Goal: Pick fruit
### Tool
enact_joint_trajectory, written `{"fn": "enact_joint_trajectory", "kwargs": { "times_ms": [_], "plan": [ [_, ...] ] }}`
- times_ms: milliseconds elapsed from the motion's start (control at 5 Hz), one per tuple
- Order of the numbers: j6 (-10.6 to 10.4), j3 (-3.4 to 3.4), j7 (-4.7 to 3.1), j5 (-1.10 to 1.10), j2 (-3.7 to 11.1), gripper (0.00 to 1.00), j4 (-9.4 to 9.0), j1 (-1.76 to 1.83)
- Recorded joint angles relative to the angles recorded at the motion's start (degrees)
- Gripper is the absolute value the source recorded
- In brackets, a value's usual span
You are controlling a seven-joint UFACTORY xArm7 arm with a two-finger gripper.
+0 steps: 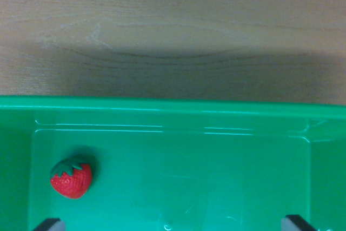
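A red strawberry [71, 178] with a green leafy cap lies on the floor of a green plastic bin [173, 106], toward the wrist view's left. My gripper [174, 224] hangs above the bin floor. Only its two dark fingertips [50, 224] show, one at each bottom corner of the picture, and they stand far apart, so it is open with nothing between them. The strawberry sits just above the left fingertip, inside the span of the fingers but well left of their middle.
The bin's far wall and rim run across the middle of the view. Beyond it lies a light wooden tabletop [173, 25] with a dark shadow along the bin. The bin's right wall [327, 177] rises at the right edge.
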Motion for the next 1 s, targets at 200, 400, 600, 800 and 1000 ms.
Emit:
{"fn": "enact_joint_trajectory", "kwargs": {
  "times_ms": [200,400,600,800,1000],
  "plan": [
    [-2.42,0.25,-0.52,0.02,0.85,0.00,-1.49,0.50],
    [-2.42,0.25,-0.52,0.02,0.85,0.00,-1.49,0.50],
    [-5.03,0.52,-1.09,0.04,1.76,0.00,-3.10,1.03],
    [-5.03,0.52,-1.09,0.04,1.76,0.00,-3.10,1.03],
    [-7.51,0.78,-1.62,0.06,2.62,0.00,-4.63,1.54]
  ]
}}
